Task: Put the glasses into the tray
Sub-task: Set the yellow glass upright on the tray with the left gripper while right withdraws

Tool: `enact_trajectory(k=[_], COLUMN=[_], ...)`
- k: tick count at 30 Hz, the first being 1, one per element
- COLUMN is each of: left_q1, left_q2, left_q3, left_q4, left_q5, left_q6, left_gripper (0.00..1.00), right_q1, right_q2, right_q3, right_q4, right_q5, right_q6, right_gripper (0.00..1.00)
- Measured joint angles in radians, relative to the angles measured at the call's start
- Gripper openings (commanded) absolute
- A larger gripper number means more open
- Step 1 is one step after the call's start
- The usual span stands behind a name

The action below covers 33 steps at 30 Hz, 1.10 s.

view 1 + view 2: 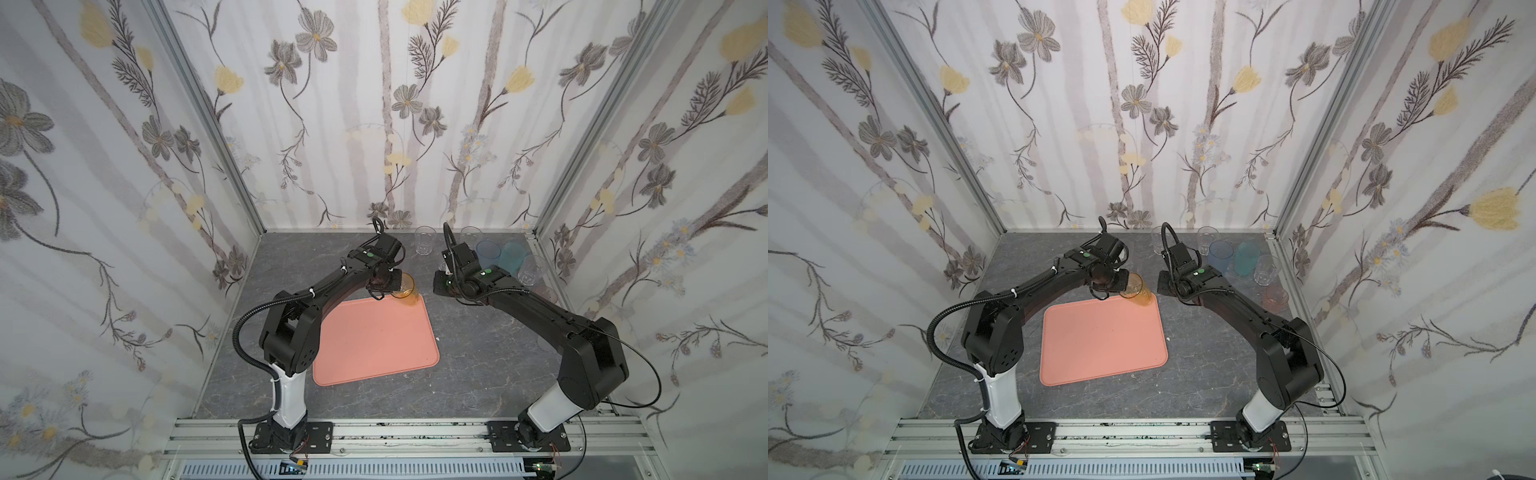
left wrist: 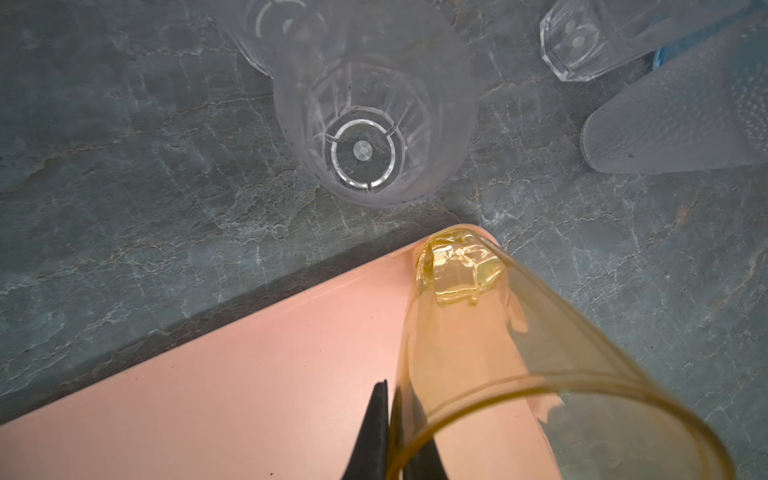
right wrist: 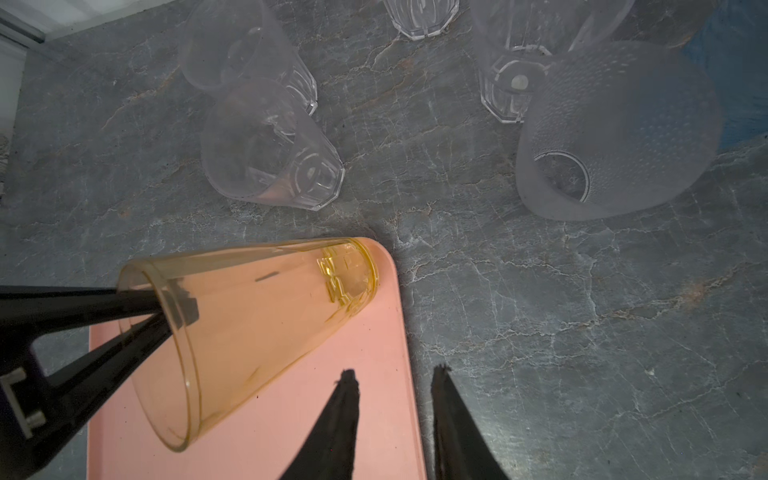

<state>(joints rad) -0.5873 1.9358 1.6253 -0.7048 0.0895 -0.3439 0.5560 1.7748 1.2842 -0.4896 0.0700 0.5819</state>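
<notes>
Amber glass (image 3: 257,324) at tray (image 3: 249,451) corner — left fingers (image 3: 62,297) pinch rim.

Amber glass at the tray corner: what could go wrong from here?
1. The amber glass has its base at the corner of the tray; released here, it may catch the rim and tip off.
2. The left end effector pinches only the glass's rim wall, so it could swing or slip.
3. A clear glass stands just beyond that corner, and the open right end effector hangs beside the tray edge; either could be bumped.
</notes>
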Motion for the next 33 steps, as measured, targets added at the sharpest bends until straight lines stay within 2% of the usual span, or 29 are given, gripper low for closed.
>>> enact_trajectory(k=[5,10,20,33], left_q1=[-0.009,-0.014,-0.024,-0.043], left_q2=[0.026,0.047,0.076,0.098], left_q3=[0.061,0.103,0.188,0.236], left_q4=[-0.047,-0.071,-0.127,-0.237], left_q5=[-0.037,-0.040,-0.044,-0.108], left_q6=[0.004,0.004,0.019,0.055], left_gripper=[0.08,0.10,0.00,0.01], right_q1=[0.000,0.000,0.001,0.005], right_q2=[0.000,0.007,0.008,0.046], right_q3=[-0.011,-0.014,-0.023,-0.025], right_q4=[0.008,0.023,0.047,0.052], right_q5=[-0.011,-0.022,-0.038,-0.050], right_q6=[0.000,0.000,0.001,0.001], right_gripper=[0.32,0.32,0.32,0.32])
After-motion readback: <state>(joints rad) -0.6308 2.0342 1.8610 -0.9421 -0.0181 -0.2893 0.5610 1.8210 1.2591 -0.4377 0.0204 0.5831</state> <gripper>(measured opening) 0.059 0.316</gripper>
